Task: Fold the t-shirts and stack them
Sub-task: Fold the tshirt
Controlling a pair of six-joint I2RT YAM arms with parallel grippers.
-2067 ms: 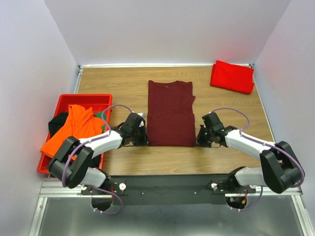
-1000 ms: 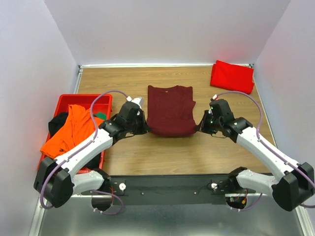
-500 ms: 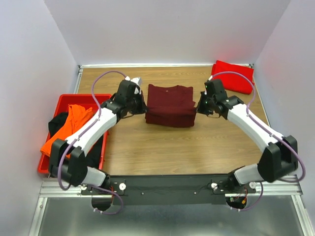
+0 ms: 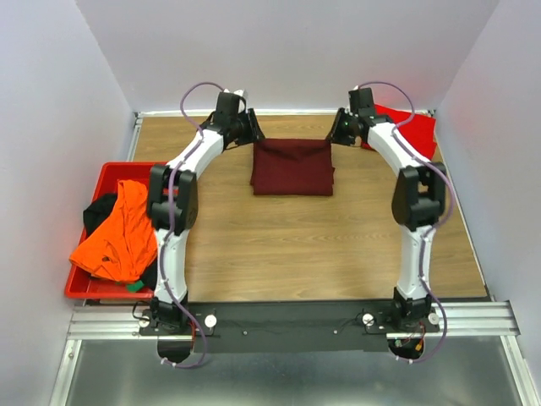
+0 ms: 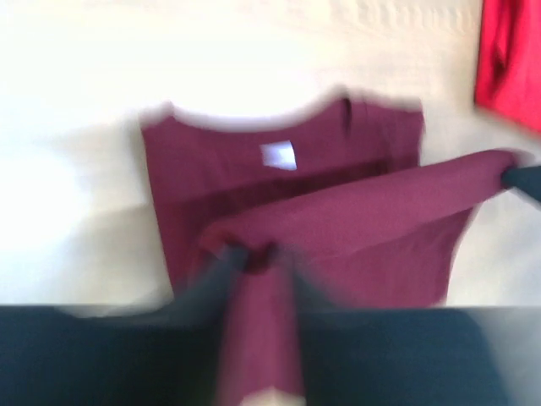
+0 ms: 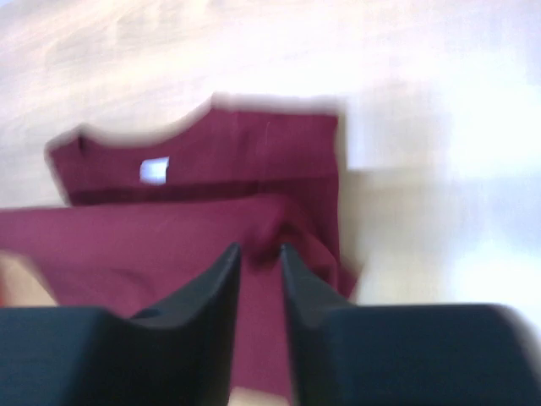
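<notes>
Maroon t-shirt [image 4: 292, 167] lies folded on the table's far middle, between left gripper [image 4: 254, 132] and right gripper [image 4: 336, 134]. Left wrist: its hem sits between blurred fingers [image 5: 215, 288], grip indeterminate. Right wrist: fingers [image 6: 221, 288] opening at the hem.

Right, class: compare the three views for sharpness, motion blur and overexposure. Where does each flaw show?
Top external view: sharp and evenly lit, though the folded red t-shirt looks oversaturated. Left wrist view: heavy motion blur smears the maroon t-shirt and the table is blown out white. Right wrist view: milder blur, table again washed out.
</notes>
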